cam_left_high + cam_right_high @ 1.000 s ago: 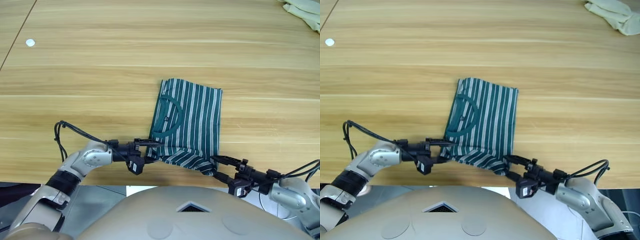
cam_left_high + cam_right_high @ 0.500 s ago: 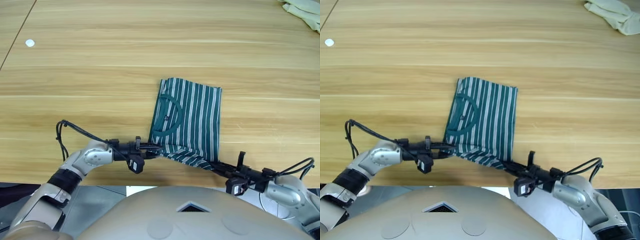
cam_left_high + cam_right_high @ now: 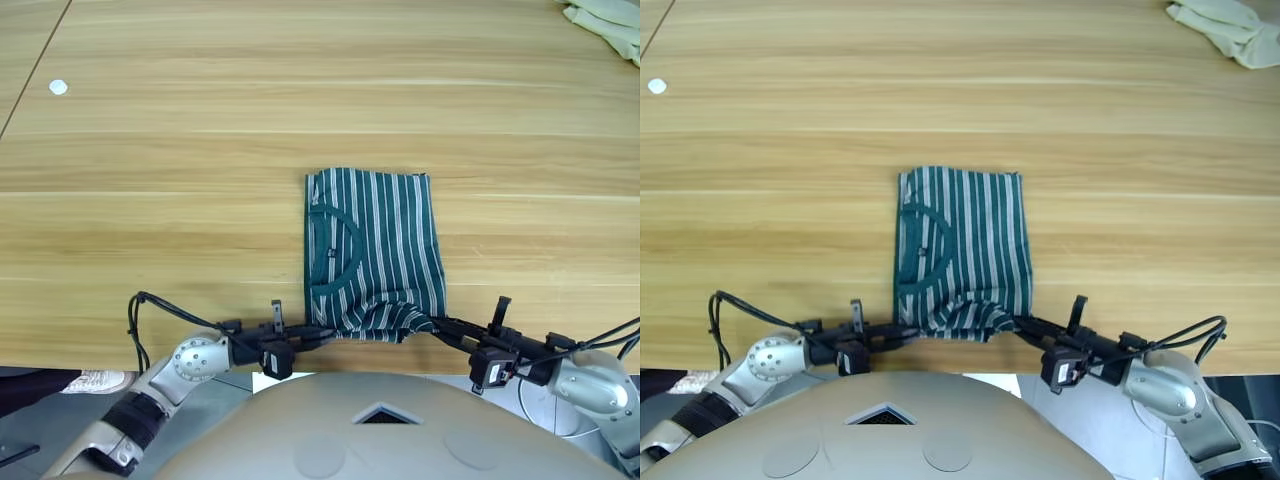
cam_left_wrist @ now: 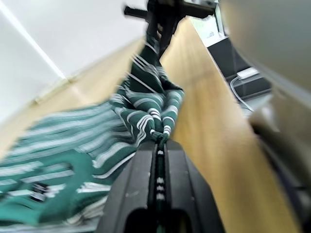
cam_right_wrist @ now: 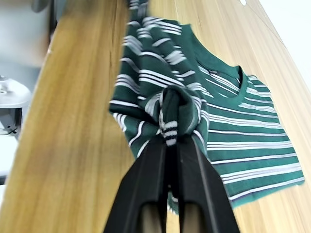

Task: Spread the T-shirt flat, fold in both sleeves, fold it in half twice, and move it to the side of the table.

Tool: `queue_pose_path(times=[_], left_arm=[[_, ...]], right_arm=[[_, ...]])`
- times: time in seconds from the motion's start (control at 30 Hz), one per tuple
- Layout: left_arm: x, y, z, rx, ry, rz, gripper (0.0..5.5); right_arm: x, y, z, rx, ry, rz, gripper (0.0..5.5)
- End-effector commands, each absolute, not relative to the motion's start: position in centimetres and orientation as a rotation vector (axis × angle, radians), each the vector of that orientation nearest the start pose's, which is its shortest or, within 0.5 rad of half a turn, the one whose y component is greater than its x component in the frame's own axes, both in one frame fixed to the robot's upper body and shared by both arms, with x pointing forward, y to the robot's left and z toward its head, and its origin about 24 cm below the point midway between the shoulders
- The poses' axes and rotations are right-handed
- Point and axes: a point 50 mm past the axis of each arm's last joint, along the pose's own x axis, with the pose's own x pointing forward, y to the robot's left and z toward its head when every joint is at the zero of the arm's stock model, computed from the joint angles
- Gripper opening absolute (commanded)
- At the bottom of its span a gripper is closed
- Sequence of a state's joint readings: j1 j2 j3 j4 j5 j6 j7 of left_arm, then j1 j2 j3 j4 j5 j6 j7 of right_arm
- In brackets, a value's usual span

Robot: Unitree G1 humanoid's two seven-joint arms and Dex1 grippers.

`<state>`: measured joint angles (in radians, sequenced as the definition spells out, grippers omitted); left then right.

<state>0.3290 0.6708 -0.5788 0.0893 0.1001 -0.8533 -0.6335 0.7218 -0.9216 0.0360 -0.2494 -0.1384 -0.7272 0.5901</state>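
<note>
One T-shirt, dark green with thin white stripes, lies folded into a rectangle near the front edge of the table, with its neckline on the left side. The left claw is clamped tight on the near left corner. The right claw pinches the bunched near right corner. Two claws, one shirt, one white dot far left, one pale cloth far right.

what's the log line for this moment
left gripper: shut on T-shirt | right gripper: shut on T-shirt | T-shirt: folded, near corners lifted, at table edge
</note>
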Motion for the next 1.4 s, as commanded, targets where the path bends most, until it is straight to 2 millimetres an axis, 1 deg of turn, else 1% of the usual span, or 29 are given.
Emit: queue_pose_path(times=[0.03,0.07,0.13,0.27,0.33,0.43,0.5,0.67,0.77,0.83,0.93,1.07,1.17,1.27,1.3,1.33,1.4], left_arm=[[12.2,14.3,0.1,0.501,-0.124,-1.256,0.03],[13.0,14.6,0.5,0.505,-0.129,-1.211,0.03],[13.8,15.0,1.0,0.505,-0.137,-1.17,0.03],[15.7,15.0,2.0,0.502,-0.171,-1.11,0.03],[16.6,14.7,2.5,0.497,-0.184,-1.098,0.03],[17.7,14.0,2.5,0.516,-0.186,-1.096,0.03],[18.9,13.6,2.9,0.54,-0.197,-1.085,0.03],[21.6,12.8,4.5,0.594,-0.248,-1.077,0.03],[23.4,12.8,4.6,0.641,-0.23,-1.087,0.03],[25.1,13.0,4.8,0.656,-0.215,-1.065,0.03],[27.2,13.2,4.5,0.658,-0.189,-1.036,0.03],[29.0,13.5,3.8,0.629,-0.149,-0.984,0.03],[29.9,13.2,3.0,0.597,-0.111,-0.96,0.03],[30.4,12.9,2.1,0.579,-0.069,-0.954,0.03],[30.5,12.8,1.8,0.573,-0.053,-0.95,0.37],[30.7,12.7,1.6,0.566,-0.041,-0.943,0.49],[31.1,12.5,1.5,0.543,-0.026,-0.923,0.88]], right_arm=[[9.7,-22.7,6.2,-0.826,0.046,1.107,0.05],[10.3,-23.1,6.4,-0.824,0.04,1.071,0.05],[11.1,-23.6,6.7,-0.813,0.032,1.021,0.05],[12.8,-23.7,7.0,-0.783,0.012,0.989,0.05],[13.7,-23.4,7.1,-0.765,-0.007,0.974,0.05],[15.6,-22.9,7.2,-0.753,-0.048,0.931,0.05],[16.8,-22.6,7.1,-0.761,-0.062,0.899,0.05],[19.8,-22.2,7.5,-0.78,-0.099,0.811,0.05],[21.6,-21.9,7.4,-0.793,-0.111,0.758,0.05],[23.2,-21.9,7.1,-0.805,-0.096,0.71,0.05],[25.0,-21.6,6.5,-0.811,-0.075,0.672,0.05],[26.7,-21.1,6.1,-0.815,-0.056,0.637,0.05],[27.5,-20.6,5.4,-0.809,-0.036,0.629,0.05],[28.0,-20.3,4.7,-0.808,-0.021,0.629,0.05],[28.2,-20.3,4.6,-0.809,-0.02,0.624,0.42],[28.5,-20.3,4.6,-0.811,-0.022,0.61,0.54],[29.1,-20.3,4.3,-0.82,-0.016,0.599,0.96]])
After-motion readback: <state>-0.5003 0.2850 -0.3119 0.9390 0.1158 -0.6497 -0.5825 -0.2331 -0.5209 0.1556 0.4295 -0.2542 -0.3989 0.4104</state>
